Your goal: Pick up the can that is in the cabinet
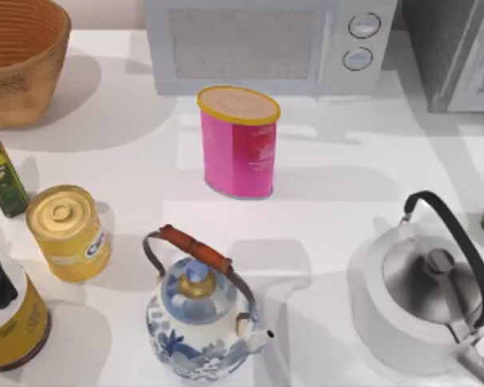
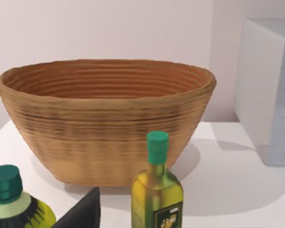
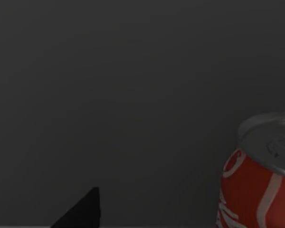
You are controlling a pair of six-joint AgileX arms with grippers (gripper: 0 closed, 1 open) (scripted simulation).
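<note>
One black finger tip [image 3: 80,211] of the right gripper is showing in the right wrist view, pointing into a dark grey cabinet interior [image 3: 133,85]; whether that gripper is released or clenched cannot be told. One red soda can with a silver top [image 3: 259,175] is standing upright inside the cabinet, off to the side of the finger tip and apart from it, long axis vertical. Judging from this, the right arm is the nearer one, and the coming move is needing a sideways shift to centre the can between the fingers. One dark tip [image 2: 83,213] of the left gripper is sitting idle near a woven wicker basket [image 2: 104,118] and a green-capped olive oil bottle [image 2: 156,194]; its state cannot be told either. Top view counting: one white microwave [image 1: 250,44], one pink tin with yellow lid [image 1: 238,141], two yellow tins [image 1: 67,231], two kettles, blue-white porcelain [image 1: 198,322] and steel [image 1: 427,298], cabinet corner [image 1: 452,56] at the right.
</note>
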